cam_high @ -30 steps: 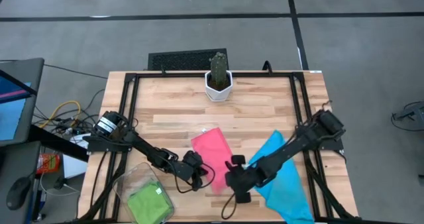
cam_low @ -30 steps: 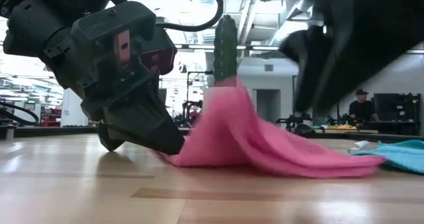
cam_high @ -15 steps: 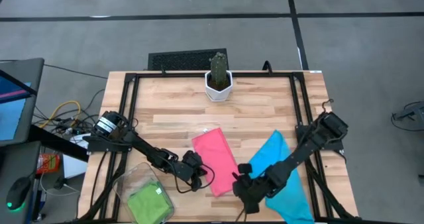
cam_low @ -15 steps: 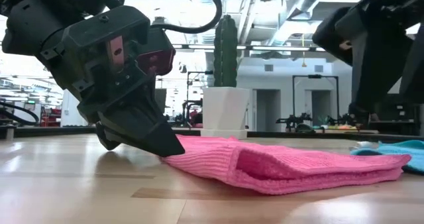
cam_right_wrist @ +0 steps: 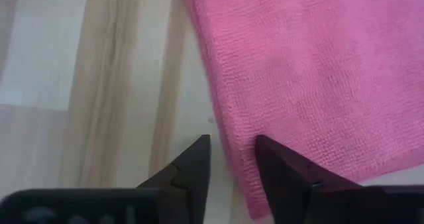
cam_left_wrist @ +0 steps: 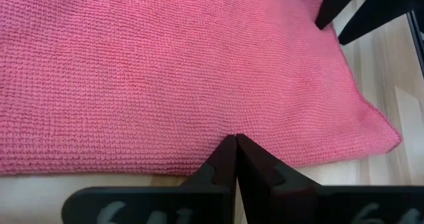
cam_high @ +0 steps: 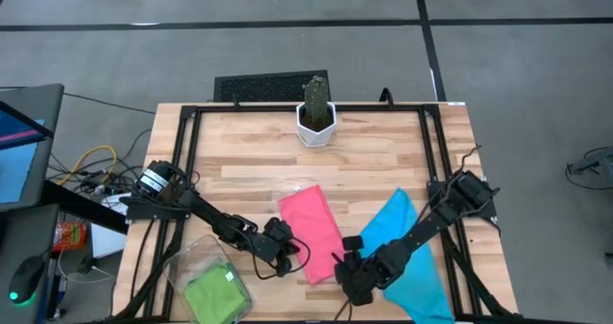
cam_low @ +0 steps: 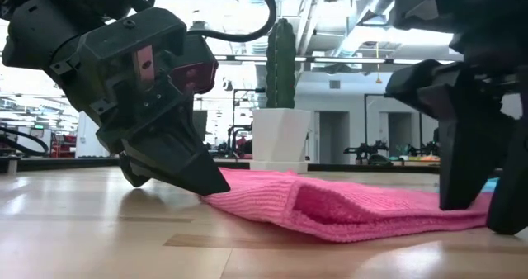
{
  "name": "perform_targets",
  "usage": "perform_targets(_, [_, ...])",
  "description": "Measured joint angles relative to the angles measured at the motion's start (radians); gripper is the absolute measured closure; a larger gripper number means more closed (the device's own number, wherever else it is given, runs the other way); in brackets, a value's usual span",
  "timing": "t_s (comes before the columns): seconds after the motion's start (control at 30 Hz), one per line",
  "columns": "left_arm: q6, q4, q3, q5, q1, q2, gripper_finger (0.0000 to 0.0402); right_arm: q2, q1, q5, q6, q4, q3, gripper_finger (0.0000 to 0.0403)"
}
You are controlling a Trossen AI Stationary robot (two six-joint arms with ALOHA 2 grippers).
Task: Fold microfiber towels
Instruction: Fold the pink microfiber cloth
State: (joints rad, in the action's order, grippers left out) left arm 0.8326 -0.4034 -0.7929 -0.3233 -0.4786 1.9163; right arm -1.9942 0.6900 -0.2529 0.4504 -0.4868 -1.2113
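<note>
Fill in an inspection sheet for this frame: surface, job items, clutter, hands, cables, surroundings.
Surface: wooden table, black frame around it.
Job items: pink towel folded flat at centre; blue towel under the right arm; green towel in the clear bin.
Clutter: potted cactus at the far edge.
Hands: left hand shut at the pink towel's edge; right hand open over its near corner.
Cables: bundle left of the table.
Surroundings: grey floor, a monitor at left.

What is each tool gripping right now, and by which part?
The left tool is shut on the pink towel, pinching its long edge. The right tool is open, straddling the towel's other edge, holding nothing.
</note>
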Motion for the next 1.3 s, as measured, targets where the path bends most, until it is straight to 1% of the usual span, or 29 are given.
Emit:
perform_targets(0.07, [0.0, 0.0, 0.0, -0.001, 0.0, 0.0, 0.0402, -0.001, -0.006, 0.015, 0.016, -0.01, -0.004, 0.0275])
perform_targets(0.23, [0.0, 0.0, 0.0, -0.001, 0.0, 0.0, 0.0402, -0.002, -0.026, 0.054, 0.023, -0.074, -0.027, 0.0369])
perform_targets(0.3, [0.007, -0.002, 0.001, 0.0, 0.0, 0.001, 0.0402, -0.004, -0.033, 0.066, 0.005, -0.094, -0.049, 0.0389])
perform_targets(0.47, [0.008, -0.004, 0.001, 0.001, 0.0, 0.001, 0.0402, -0.012, -0.059, 0.098, -0.075, -0.18, -0.144, 0.0377])
perform_targets(0.57, [0.015, -0.005, 0.001, 0.0, 0.0, 0.001, 0.0402, -0.01, -0.085, 0.143, -0.138, -0.197, -0.201, 0.0383])
perform_targets(0.67, [0.019, -0.007, 0.002, 0.001, 0.0, 0.001, 0.0402, -0.01, -0.116, 0.154, -0.192, -0.187, -0.236, 0.0391])
perform_targets(0.83, [0.021, -0.013, 0.002, 0.023, 0.001, 0.002, 0.0402, -0.009, -0.192, 0.163, -0.216, -0.191, -0.24, 0.0383])
perform_targets(0.97, [0.022, -0.013, 0.002, 0.035, -0.001, 0.002, 0.0401, -0.009, -0.249, 0.204, -0.238, -0.19, -0.24, 0.038])
perform_targets(1.07, [0.024, -0.014, 0.002, 0.041, -0.001, 0.001, 0.0401, -0.009, -0.283, 0.235, -0.266, -0.189, -0.238, 0.0383])
perform_targets(1.2, [0.033, -0.014, 0.002, 0.044, -0.001, 0.001, 0.0402, -0.009, -0.319, 0.237, -0.293, -0.194, -0.235, 0.0383])
perform_targets(1.3, [0.035, -0.014, 0.002, 0.047, -0.001, 0.001, 0.0401, -0.009, -0.341, 0.245, -0.311, -0.195, -0.235, 0.0376])
